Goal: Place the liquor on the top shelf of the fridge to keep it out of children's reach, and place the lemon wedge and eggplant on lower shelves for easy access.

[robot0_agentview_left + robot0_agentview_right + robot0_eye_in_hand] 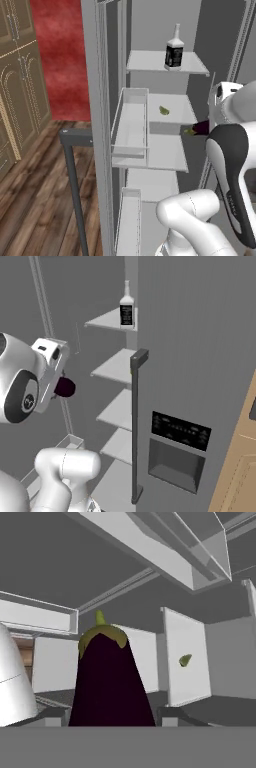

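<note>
bottle (174,49): set on top shelf (150,62), above claw (111,719)
lemon wedge (163,110): shelved ahead of claw
eggplant (109,682): clamped in claw, unplaced

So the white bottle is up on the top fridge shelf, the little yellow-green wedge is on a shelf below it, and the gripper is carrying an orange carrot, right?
Not quite. The gripper is shut on a glossy dark purple eggplant with a green cap, not a carrot; the hand view shows it. The white slope-shouldered liquor bottle does stand on the top shelf, and the lemon wedge lies one shelf lower.
</note>
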Tool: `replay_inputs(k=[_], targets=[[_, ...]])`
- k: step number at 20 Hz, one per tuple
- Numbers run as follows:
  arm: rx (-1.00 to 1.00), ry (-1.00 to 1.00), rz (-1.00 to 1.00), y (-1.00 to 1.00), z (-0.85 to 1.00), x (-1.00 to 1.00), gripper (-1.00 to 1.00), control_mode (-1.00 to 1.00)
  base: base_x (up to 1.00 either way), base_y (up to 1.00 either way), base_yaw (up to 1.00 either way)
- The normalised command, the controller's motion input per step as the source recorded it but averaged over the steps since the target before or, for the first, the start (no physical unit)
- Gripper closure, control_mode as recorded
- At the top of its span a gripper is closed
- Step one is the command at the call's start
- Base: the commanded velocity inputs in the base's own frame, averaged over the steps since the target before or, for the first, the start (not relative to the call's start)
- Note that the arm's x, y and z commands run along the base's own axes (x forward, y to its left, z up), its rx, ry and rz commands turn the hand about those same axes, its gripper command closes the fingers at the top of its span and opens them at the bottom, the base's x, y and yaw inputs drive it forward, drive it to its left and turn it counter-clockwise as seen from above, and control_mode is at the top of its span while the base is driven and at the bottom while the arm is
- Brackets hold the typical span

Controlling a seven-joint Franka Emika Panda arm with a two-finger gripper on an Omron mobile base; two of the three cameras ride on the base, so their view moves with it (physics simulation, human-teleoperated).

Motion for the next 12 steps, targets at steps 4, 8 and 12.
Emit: replay_inputs(k=[4, 8, 12], targets=[[0.0, -0.2, 0.0, -0.01, -0.19, 0.43, 1.0, -1.0, 0.0, 0.0, 0.0], [0.0, -0.26, 0.0, -0.05, -0.26, 0.4, 1.0, -1.0, 0.0, 0.0, 0.0], [0.0, -0.15, 0.0, -0.08, -0.24, 0.51, 1.0, -1.0, 0.0, 0.0, 0.0]])
